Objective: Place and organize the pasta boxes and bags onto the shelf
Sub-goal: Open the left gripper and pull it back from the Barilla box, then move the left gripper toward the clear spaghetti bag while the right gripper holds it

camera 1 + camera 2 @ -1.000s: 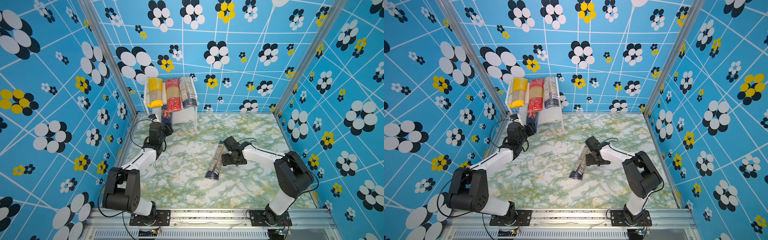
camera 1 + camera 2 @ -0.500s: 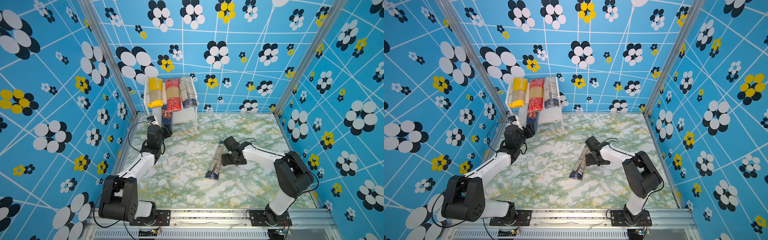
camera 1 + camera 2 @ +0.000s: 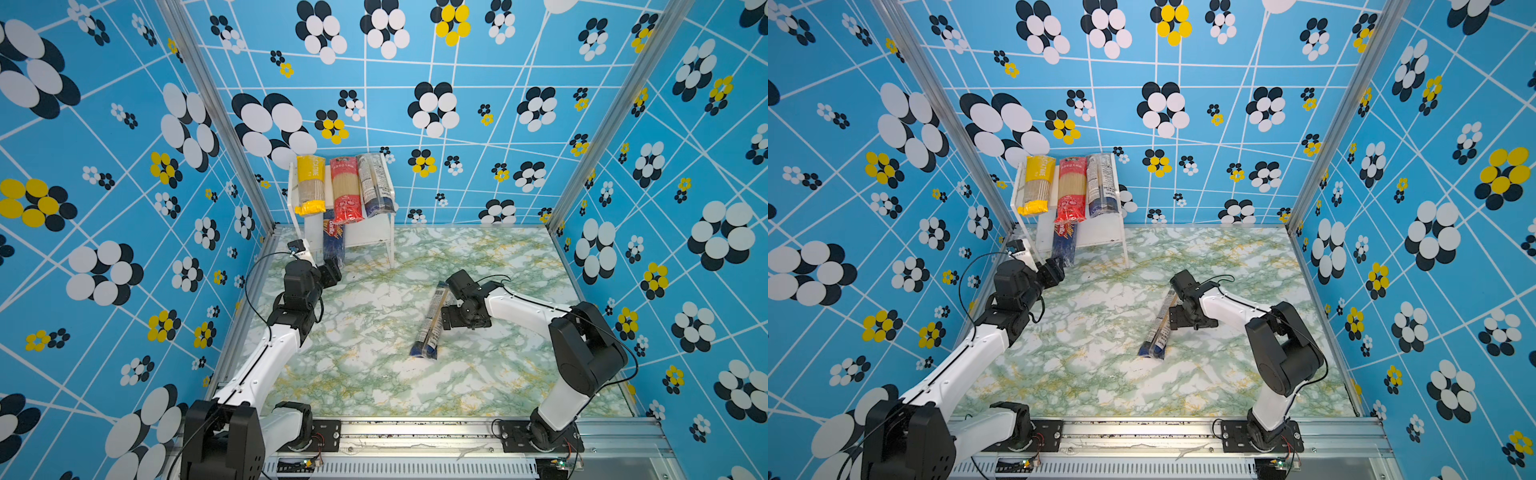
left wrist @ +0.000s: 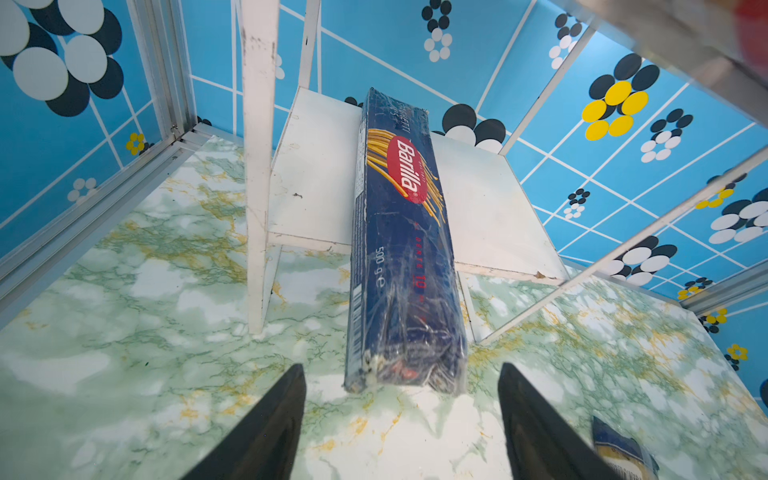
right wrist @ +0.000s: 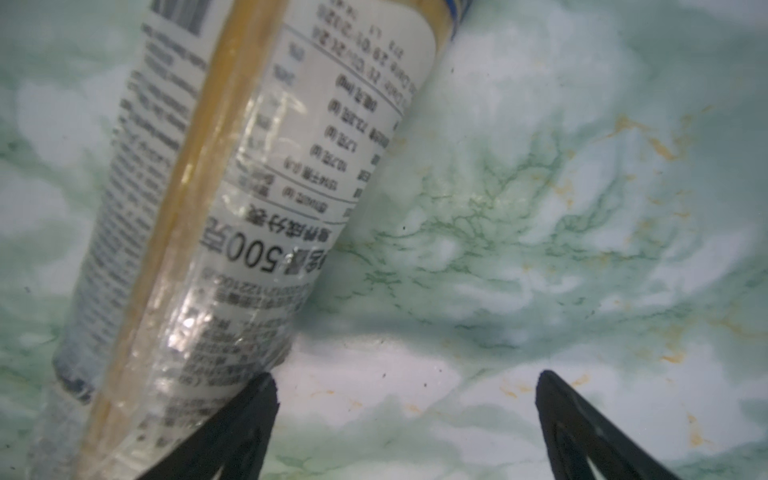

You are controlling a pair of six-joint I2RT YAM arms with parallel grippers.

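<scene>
While the left gripper [image 3: 332, 272] points at the shelf [image 3: 370, 235] in the upper middle-left of both top views, its fingers [image 4: 266, 424] stand apart. In the left wrist view the near end of the dark blue Barilla box [image 4: 399, 232] lies between them, with a gap on each side. The box's far part lies on the lower board and its near end juts past the board's front edge toward the table [image 3: 374, 382]. Whether that end touches the table, cannot tell.

Top board carries three packs side by side, left to right in the top views: yellow bag [image 3: 309, 185], red bag [image 3: 344, 189], shelved text-covered bag [image 3: 374, 185]. All three overhang the front edge.

Right gripper [image 3: 448, 320] sits right of centre in both top views, low over the table, fingers [image 5: 582, 428] spread wide — nothing between them. Loose text-covered bag [image 3: 432, 322] lies flat on the table near centre, slanted, dark blue end toward the bottom of the frame. It is just beside one finger of the right gripper — contact cannot be told from the right wrist view.
</scene>
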